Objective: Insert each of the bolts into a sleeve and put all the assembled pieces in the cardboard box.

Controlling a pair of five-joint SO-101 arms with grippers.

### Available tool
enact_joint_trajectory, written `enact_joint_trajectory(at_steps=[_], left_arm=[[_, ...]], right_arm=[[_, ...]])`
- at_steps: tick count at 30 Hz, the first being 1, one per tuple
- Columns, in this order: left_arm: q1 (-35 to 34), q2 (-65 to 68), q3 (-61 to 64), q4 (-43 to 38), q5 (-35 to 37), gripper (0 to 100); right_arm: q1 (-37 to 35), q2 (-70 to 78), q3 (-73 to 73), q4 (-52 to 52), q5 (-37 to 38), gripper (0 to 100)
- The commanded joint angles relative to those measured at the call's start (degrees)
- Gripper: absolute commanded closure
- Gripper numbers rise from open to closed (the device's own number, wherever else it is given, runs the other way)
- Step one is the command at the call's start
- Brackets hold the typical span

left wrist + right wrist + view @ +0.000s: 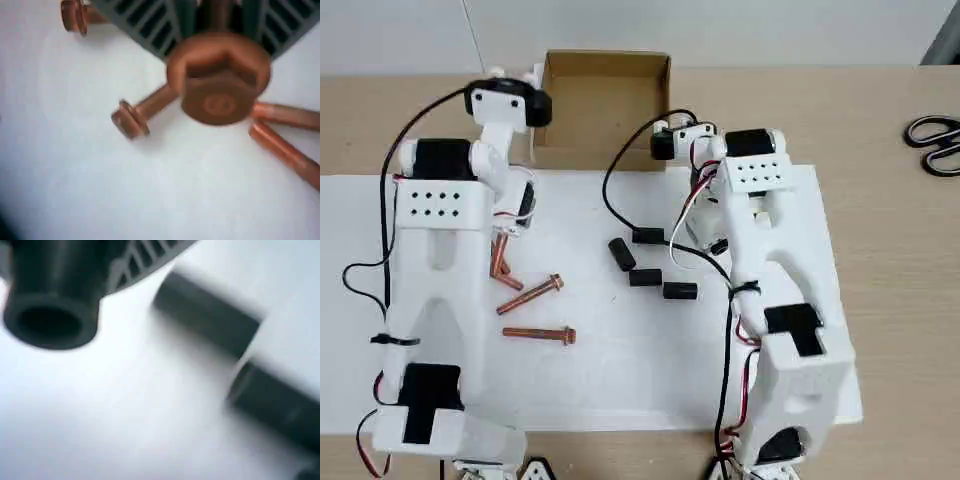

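The left gripper (512,215) is pinched on a bolt (218,82). The head faces the wrist camera and the shank runs away between the fingers. Loose bolts (531,295) lie on the sheet just below this gripper. Loose sleeves (645,277) lie between the two grippers. The right gripper (710,232) is clamped on a sleeve (50,315) with its open bore toward its own camera. The held sleeve is to the right of the left gripper, well apart. Mating likely requires bringing both long axes onto one line. The box (610,58) stands beyond both grippers.
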Motion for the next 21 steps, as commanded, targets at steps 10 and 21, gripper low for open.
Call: enact_joint_trajectory(at_steps=[10, 21], left_arm=[[8.7, -16.1, -3.9, 0.9, 7.5, 100], [5.4, -30.3, -3.6, 0.6, 11.5, 100]], right_arm=[[4.6, -20.2, -2.6, 5.5, -10.8, 99.5], [4.3, -36.5, 5.9, 5.2, -11.1, 99.5]])
